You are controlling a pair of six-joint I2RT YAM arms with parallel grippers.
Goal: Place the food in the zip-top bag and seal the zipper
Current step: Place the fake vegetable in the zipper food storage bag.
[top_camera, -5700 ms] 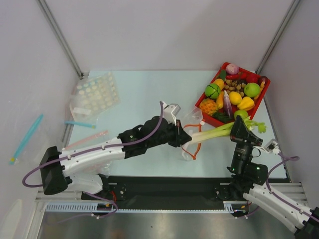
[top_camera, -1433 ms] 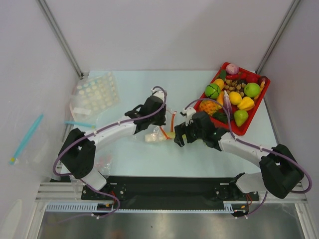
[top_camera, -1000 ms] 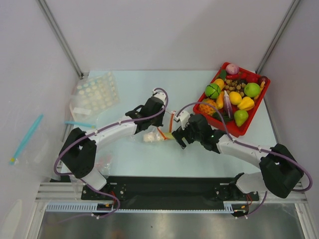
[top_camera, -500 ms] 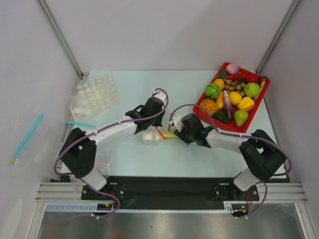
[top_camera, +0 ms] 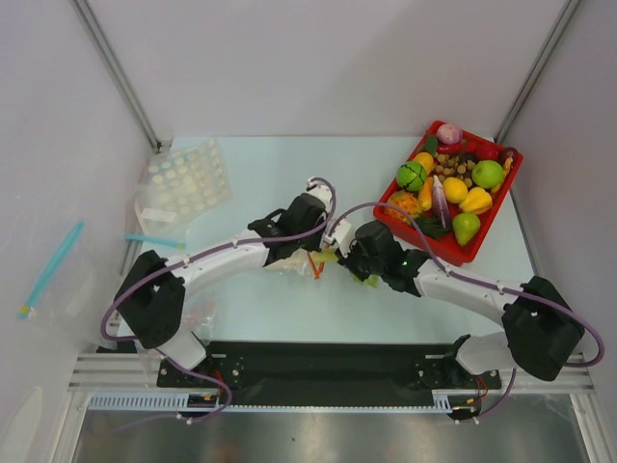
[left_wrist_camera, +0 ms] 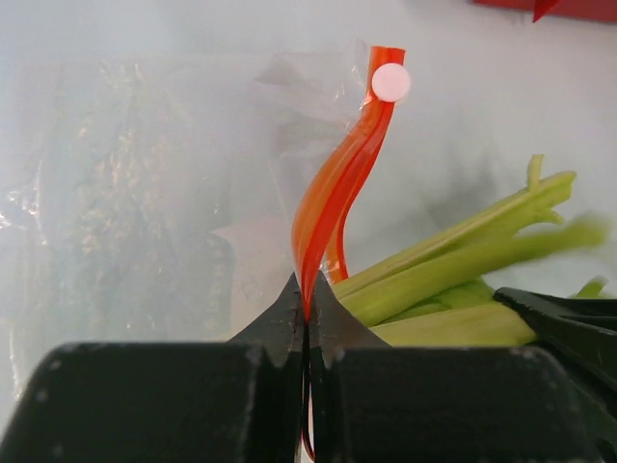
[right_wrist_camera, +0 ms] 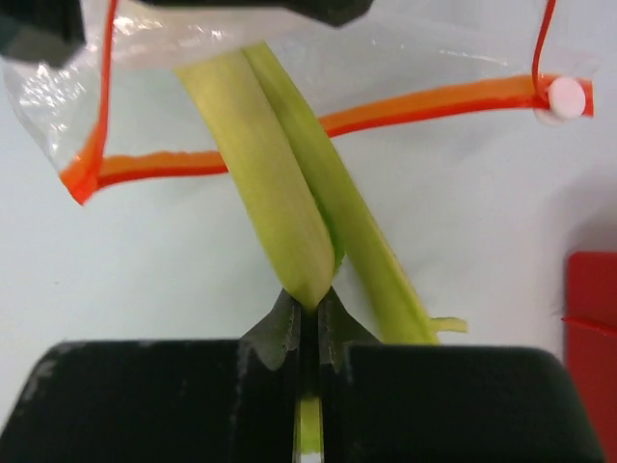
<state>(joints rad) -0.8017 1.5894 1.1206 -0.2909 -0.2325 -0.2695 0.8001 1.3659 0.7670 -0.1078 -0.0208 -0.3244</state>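
Observation:
The zip-top bag (left_wrist_camera: 145,193) lies clear and crumpled on the table, mid-table in the top view (top_camera: 287,262). My left gripper (left_wrist_camera: 307,289) is shut on its red-orange zipper (left_wrist_camera: 333,183), holding the mouth up. The leek (right_wrist_camera: 280,193) passes through the mouth, its stalk end inside the bag and its green leaves (left_wrist_camera: 453,256) sticking out. My right gripper (right_wrist_camera: 310,299) is shut on one thick stalk. In the top view both grippers, left (top_camera: 310,251) and right (top_camera: 349,258), meet over the leek (top_camera: 333,257). A green pear (top_camera: 467,228) lies in the red tray (top_camera: 432,243).
The red tray at back right holds several toy fruits, and its corner (right_wrist_camera: 593,318) shows close to my right gripper. Another clear bag (top_camera: 183,178) lies at back left, a blue strip (top_camera: 152,240) near it. A blue stick (top_camera: 50,268) lies off the table's left.
My right gripper has closed onto the leek's stalk. The left gripper, still shut on the zipper, has shifted slightly right with the bag mouth.

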